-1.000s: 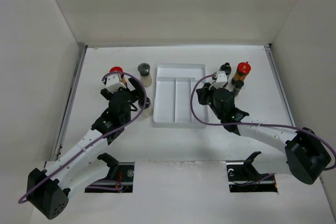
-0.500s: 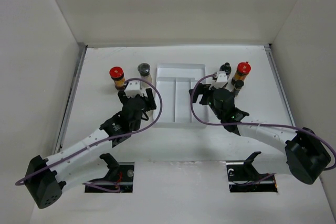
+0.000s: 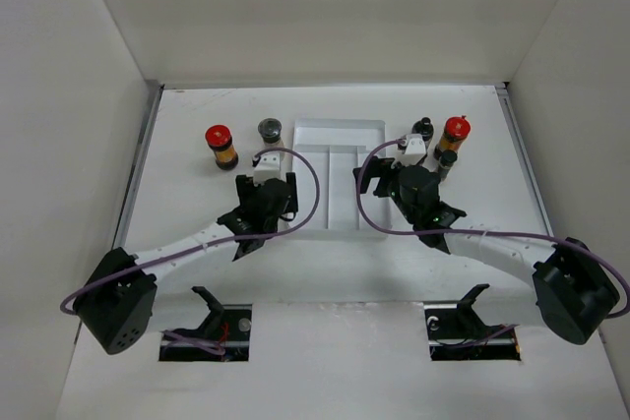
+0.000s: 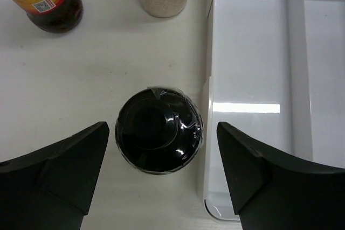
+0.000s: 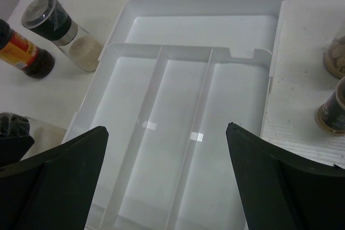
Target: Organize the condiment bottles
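Observation:
A small black-capped bottle (image 4: 159, 137) stands on the table against the left wall of the white tray (image 4: 253, 68). My left gripper (image 4: 161, 157) hangs over it, open, with one finger on each side of the cap and a gap showing on both sides. From above, this gripper (image 3: 273, 194) hides that bottle. My right gripper (image 5: 167, 133) is open above the tray's long compartments, holding nothing. A red-capped amber bottle (image 3: 220, 145) and a black-capped pale bottle (image 3: 270, 135) stand left of the tray. Three more bottles, one red-capped (image 3: 454, 132), stand to its right.
The tray (image 3: 335, 135) lies mid-table between the two arms, and nothing shows in its compartments. White walls enclose the table on the left, back and right. The right arm's cable (image 3: 366, 206) loops over the tray's right edge.
My left arm has swung right, away from the red-capped bottle, which stays standing, and now sits over the small bottle beside the tray with its jaws narrower. The right arm has barely moved.

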Robot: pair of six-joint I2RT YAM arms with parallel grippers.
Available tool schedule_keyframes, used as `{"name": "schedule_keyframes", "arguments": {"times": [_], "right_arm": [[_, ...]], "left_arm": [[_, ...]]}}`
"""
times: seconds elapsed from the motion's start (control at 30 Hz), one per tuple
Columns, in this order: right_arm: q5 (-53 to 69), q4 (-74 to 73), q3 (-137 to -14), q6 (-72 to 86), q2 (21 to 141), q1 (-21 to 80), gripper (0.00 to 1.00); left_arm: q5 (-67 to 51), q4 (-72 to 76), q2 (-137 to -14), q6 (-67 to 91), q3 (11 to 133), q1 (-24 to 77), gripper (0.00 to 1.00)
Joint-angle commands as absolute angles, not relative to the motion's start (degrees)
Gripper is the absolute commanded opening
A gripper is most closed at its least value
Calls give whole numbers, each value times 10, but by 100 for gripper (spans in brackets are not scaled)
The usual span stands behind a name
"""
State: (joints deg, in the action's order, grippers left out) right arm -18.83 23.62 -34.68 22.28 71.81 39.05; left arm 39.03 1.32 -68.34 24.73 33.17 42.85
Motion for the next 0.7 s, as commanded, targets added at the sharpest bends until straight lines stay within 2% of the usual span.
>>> {"name": "schedule_keyframes", "arguments": {"times": [0.0,0.17,0.3,0.37,0.5,0.67], "right_arm": [[-187,263,-353,229,706,388,99],[-187,262,-358,227,715,392,99],[-187,261,-361,227,723,392,98],[-187,261,-361,226,722,392,98],[-187,263,-358,229,717,392,98],[-187,268,-353,232,714,388,98]], "left_arm": [[388,54,-696,258,342,419,80],[387,92,-708,252,333,406,70],[387,109,-715,242,340,398,51],[390,112,-705,236,346,399,45],[394,114,-679,221,381,401,40],[383,166,-691,200,448,386,39]]}}
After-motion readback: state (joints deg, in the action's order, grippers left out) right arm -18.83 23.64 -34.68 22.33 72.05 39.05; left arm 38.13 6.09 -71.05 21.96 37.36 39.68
